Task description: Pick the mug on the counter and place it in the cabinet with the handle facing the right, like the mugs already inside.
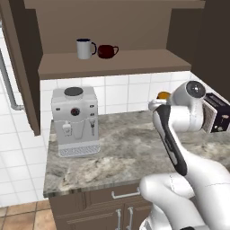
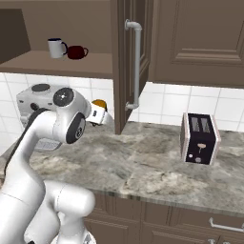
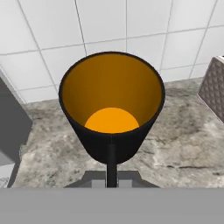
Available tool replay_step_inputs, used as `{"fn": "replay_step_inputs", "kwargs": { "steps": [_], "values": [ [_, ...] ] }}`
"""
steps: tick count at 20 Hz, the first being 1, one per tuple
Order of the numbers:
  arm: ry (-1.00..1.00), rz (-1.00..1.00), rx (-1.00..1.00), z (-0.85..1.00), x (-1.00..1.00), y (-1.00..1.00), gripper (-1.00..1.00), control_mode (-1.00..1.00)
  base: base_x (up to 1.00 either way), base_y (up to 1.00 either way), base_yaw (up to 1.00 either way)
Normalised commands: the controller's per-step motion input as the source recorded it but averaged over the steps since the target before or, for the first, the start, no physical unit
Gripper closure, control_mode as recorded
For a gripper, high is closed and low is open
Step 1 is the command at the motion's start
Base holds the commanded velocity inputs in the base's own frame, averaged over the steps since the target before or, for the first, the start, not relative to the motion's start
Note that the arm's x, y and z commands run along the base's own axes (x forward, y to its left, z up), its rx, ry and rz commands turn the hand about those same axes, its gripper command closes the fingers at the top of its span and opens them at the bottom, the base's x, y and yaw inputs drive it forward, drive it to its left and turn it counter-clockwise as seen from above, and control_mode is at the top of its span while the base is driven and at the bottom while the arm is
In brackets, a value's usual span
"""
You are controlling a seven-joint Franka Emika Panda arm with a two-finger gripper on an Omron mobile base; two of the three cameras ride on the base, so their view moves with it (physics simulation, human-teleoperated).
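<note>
We see the mug (image 3: 112, 109) held in the jaws by the tiled wall, its handle (image 3: 111, 164) facing us. We cannot tell how open the jaws are. It isn't free to tip.

The mug (image 3: 112, 109) has a matt black outer wall and a smooth orange-yellow inside with a soft sheen. The counter (image 1: 126, 152) looks like polished marbled stone in grey and beige, lightly mottled. The cabinet (image 1: 112, 63) is brown wood with a flat, matt finish; the drawers (image 1: 108, 202) beneath match it and carry silvery metal pulls. Glossy white tiles (image 1: 117, 92) line the wall. The coffee machine (image 1: 75, 121) seems brushed silver-grey metal or plastic. The toaster (image 2: 200, 138) shows dark faces between pale, quilted-looking sides.
</note>
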Motion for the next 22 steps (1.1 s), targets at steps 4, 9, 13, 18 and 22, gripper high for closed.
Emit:
{"fn": "replay_step_inputs", "kwargs": {
  "steps": [4,9,13,18,22],
  "values": [
    [0.0,0.03,0.09,0.53,-0.19,0.16,1.0,-1.0,0.0,0.0,0.0],
    [0.0,0.01,0.01,0.43,-0.32,0.26,1.0,-1.0,0.0,0.0,0.0],
    [0.0,0.01,0.0,0.39,-0.44,0.31,1.0,-1.0,0.0,0.0,0.0],
    [0.0,0.03,-0.01,0.39,-0.28,0.16,1.0,-1.0,0.0,0.0,0.0],
    [-0.05,0.08,-0.03,0.39,0.0,0.0,1.0,-1.0,0.0,0.0,0.0]
  ]
}}
